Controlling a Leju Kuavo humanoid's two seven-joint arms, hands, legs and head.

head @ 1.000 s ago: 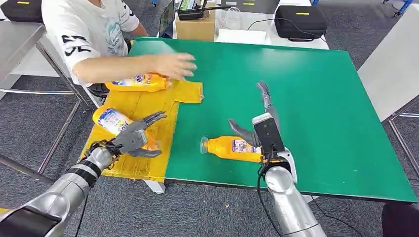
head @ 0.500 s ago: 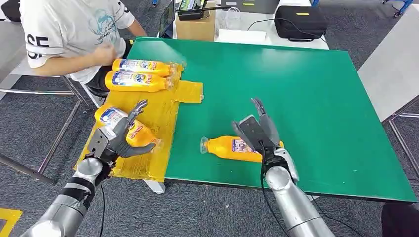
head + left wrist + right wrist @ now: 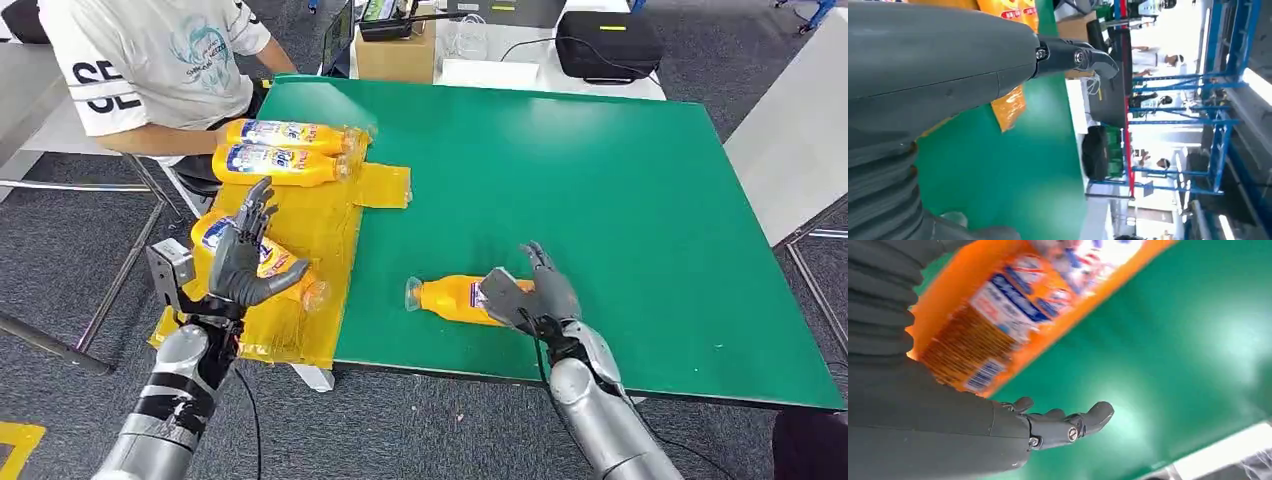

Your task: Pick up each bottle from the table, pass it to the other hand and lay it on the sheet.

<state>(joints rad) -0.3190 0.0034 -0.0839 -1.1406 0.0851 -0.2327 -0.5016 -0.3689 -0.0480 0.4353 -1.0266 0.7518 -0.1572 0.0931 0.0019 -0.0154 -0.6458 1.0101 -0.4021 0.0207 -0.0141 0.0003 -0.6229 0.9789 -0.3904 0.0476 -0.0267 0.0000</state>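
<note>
Under the right hand (image 3: 535, 295) fingers lies the orange bottle (image 3: 455, 298) on green table (image 3: 620, 180), hand lowered onto it since before, grip unclear, left hand (image 3: 243, 262) raised, fingers spread empty above sheet (image 3: 310, 225) bottles (image 3: 280, 150).

You're in a lab or test hall: a green worktop (image 3: 600, 180) on grey carpet (image 3: 60, 240), blue steel racking (image 3: 1218, 100), and black equipment cases (image 3: 608, 42) beyond your hands.
</note>
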